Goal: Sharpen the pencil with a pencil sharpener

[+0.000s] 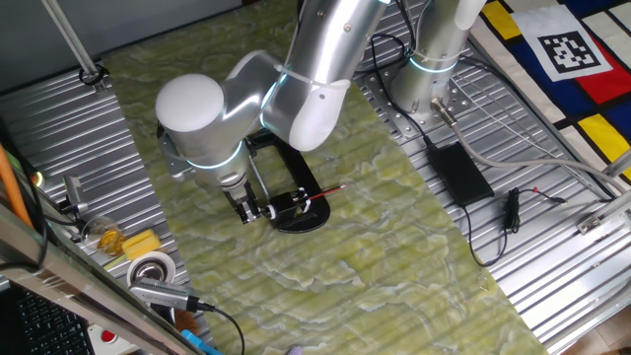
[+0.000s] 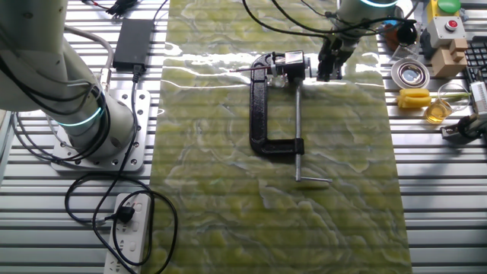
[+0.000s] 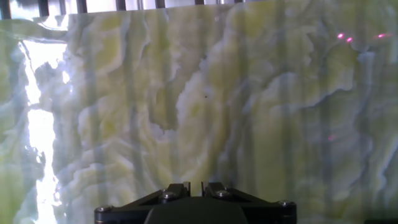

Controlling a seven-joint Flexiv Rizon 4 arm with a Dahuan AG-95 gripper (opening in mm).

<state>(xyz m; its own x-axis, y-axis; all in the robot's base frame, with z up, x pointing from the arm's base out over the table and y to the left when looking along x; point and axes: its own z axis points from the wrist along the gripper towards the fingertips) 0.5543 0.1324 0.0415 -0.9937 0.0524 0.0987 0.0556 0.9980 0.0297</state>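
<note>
The pencil (image 1: 325, 193) sits poked into the sharpener (image 1: 296, 211) mid-worktop, the hand (image 1: 245, 210) just left of it looks closed and empty, I think, so line up squarely before gripping.

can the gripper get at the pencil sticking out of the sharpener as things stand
Probably yes: the gripper sits at the pencil sharpener's opposite end, and the pencil juts out over bare mat with nothing around it.

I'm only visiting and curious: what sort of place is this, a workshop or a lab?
Most likely a robotics lab bench: a silver robot arm bolted to a ribbed metal table, a printed square marker nearby, and a red-button control box.
</note>
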